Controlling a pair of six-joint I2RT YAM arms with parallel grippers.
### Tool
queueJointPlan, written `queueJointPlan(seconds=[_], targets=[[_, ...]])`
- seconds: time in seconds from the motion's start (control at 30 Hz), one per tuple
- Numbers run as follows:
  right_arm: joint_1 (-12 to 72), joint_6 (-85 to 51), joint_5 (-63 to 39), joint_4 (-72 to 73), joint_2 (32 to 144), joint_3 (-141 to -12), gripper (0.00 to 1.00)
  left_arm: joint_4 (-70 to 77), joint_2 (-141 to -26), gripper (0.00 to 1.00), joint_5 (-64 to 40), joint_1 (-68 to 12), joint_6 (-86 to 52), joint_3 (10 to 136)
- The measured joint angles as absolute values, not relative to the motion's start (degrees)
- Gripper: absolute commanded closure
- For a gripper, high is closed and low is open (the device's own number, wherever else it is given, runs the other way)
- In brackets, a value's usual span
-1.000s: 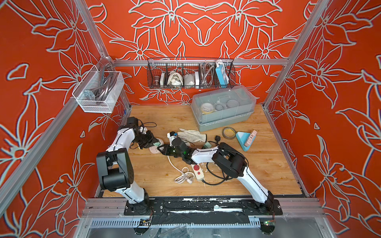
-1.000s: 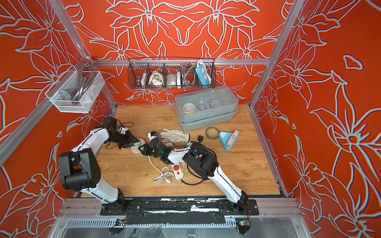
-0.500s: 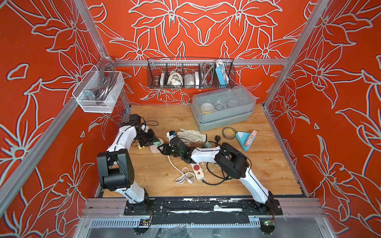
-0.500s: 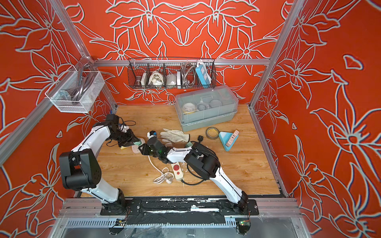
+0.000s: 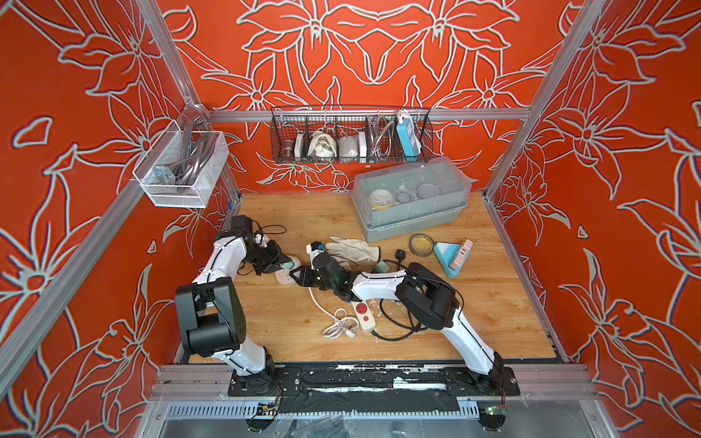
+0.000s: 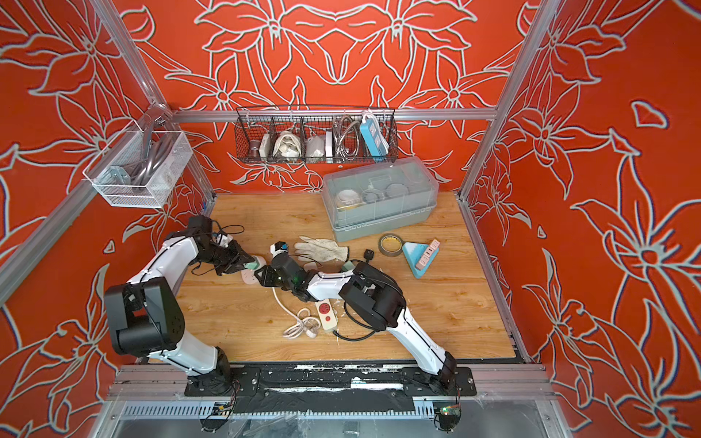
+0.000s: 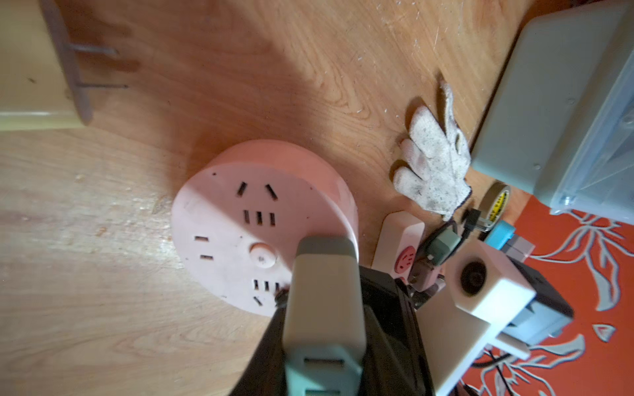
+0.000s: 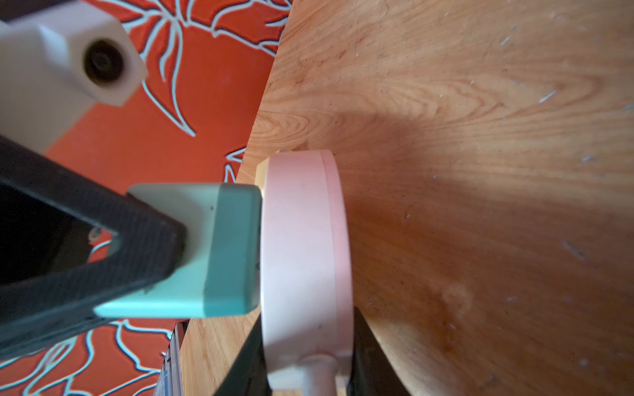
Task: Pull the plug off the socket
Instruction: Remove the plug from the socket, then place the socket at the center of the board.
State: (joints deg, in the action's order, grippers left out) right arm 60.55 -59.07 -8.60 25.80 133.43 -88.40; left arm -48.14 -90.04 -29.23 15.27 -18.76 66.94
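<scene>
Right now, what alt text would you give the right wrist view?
The left gripper pinches a teal-and-cream plug that sits flush against the face of a round pink socket, seen edge-on. The right gripper clamps the socket front and back, with a wooden table and red floral wall behind.

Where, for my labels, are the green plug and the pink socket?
green plug point(image 8: 233, 247): right wrist view, on its dark green end.
pink socket point(image 7: 223, 240): left wrist view, on its slotted face.
</scene>
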Motion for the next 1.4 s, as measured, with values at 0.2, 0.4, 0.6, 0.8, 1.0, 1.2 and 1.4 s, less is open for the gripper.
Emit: queueJointPlan(seconds=[0.2, 0.4, 0.6, 0.8, 1.0, 1.2, 1.4], targets=[[60.55, -59.07, -8.58, 26.24, 133.21, -88.42, 1.00, -49.58, -89.01, 1.00, -27.24, 14.35, -18.02, 68.38], [60.42, -59.92, -7.38, 24.64, 132.81, -87.26, 1.00, -43.72, -87.05, 1.00, -38.76, 23.68, -23.22, 60.73], [58.81, -60.82, -5.43, 24.88, 132.75, -87.15, 1.00, -40.71, -84.79, 1.00, -37.21, 25.85, -23.88, 60.58], [58.50, -61.01, -5.63, 25.34, 132.77, -87.13, 0.81, -38.81, -82.35, 1.00, -35.42, 25.67, -24.43, 59.42], [58.46, -61.19, -8.34, 23.05, 132.75, -88.29, 0.45, -35.51, -77.21, 1.00, -32.42, 25.65, -27.73, 52.42], [58.52, -60.34, -9.26, 16.05, 132.66, -91.11, 0.28, -32.95, -71.46, 1.00, -29.98, 25.61, -35.11, 46.96], [58.52, -54.41, -9.10, 5.56, 129.45, -96.49, 0.21, -31.83, -66.13, 1.00, -28.60, 25.56, -40.82, 43.70]])
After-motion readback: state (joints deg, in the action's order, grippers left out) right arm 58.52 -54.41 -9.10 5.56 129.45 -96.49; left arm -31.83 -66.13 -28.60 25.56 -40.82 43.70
